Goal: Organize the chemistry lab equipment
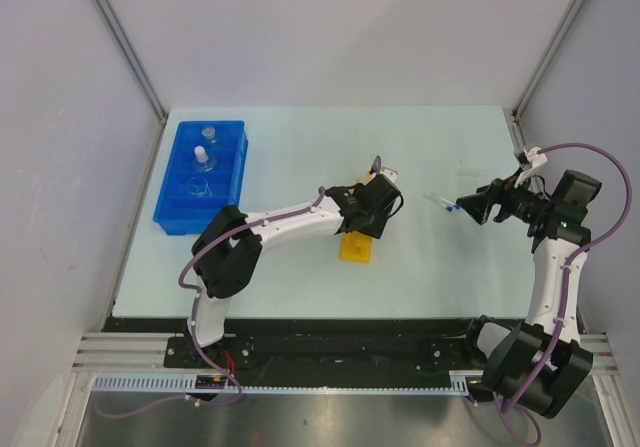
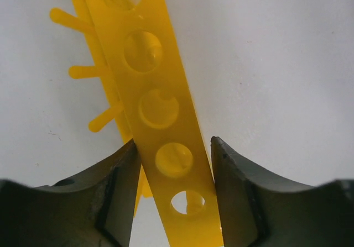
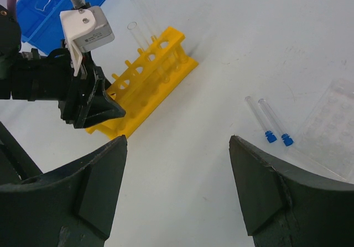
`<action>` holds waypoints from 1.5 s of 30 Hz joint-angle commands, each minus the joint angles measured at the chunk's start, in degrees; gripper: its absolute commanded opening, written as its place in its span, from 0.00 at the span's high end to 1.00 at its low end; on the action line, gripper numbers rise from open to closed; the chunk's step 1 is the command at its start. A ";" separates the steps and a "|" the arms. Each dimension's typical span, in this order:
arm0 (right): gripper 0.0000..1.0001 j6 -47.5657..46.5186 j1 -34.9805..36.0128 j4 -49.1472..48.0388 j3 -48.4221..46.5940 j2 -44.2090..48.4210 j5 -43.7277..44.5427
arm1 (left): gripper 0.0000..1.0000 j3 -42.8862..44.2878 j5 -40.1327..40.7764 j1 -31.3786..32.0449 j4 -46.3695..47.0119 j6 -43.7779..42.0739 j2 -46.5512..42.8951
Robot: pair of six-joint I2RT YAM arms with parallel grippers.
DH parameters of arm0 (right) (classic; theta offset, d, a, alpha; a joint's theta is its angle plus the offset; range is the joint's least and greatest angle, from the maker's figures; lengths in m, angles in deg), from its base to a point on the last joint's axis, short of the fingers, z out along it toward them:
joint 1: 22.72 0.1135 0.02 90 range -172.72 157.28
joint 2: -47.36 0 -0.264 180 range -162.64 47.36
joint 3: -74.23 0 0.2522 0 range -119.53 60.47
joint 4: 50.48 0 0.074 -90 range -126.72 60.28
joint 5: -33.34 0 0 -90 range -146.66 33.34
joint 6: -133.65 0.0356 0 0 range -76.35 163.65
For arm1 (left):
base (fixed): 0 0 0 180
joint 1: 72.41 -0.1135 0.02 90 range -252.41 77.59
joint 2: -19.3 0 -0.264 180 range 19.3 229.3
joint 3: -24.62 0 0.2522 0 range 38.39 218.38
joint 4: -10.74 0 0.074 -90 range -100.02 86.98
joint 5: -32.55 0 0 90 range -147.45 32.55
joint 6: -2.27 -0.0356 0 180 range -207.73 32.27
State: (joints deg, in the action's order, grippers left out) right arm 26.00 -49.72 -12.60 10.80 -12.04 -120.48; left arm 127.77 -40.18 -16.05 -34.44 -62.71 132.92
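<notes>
Yellow holed plastic tube rack (image 2: 157, 109), pinched at one end by the left tool (image 2: 173, 147).

The left tool's jaws sit narrow against the rack's top plate, near the middle of the pale surface (image 1: 300, 157). Two thin clear tubes (image 3: 142, 15) stand at the rack's far end. The right tool (image 3: 177, 147) hangs wide and empty near two tiny blue-tipped droppers (image 3: 259, 119). Any shift should probably be slow and level to keep the tubes upright. The blue compartmented plastic tray (image 1: 175, 217) lies well apart.
</notes>
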 commanded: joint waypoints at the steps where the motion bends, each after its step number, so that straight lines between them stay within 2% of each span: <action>1: 0.21 -0.54 -0.24 -0.65 -0.16 0.86 -0.70 | 0.47 3.34 3.46 0.07 -1.98 0.56 0.81; 3: 0.20 -0.54 -0.24 -0.56 -0.16 0.86 -0.61 | 0.52 3.52 4.25 0.07 -2.15 0.21 0.55; 8: 0.20 -0.54 -0.24 -0.56 -0.25 0.86 -0.61 | 0.57 2.73 7.68 0.07 -2.95 -1.28 -0.51; 14: 0.20 -0.54 -0.24 -0.57 -0.16 0.86 -0.52 | 0.59 -0.86 10.05 -1.34 -2.42 -2.34 -3.14; 20: 0.21 -0.54 -0.24 -0.57 -0.16 0.86 -0.52 | 0.60 -6.93 9.88 -5.64 -0.31 -2.34 -7.71; 37: 0.20 -0.63 -0.24 -0.48 -0.16 0.77 -0.44 | 0.61 -20.65 6.02 -23.65 6.46 -6.99 -16.59; 45: 0.20 -0.81 -0.24 -0.48 -0.16 0.60 -0.26 | 0.61 -20.74 3.29 -32.18 8.13 -10.42 -16.24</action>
State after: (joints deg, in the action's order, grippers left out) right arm 25.98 -49.74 -12.58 10.84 -12.04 -120.48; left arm 107.18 -36.98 -45.38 -27.31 -69.75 118.21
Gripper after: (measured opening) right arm 0.796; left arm 0.472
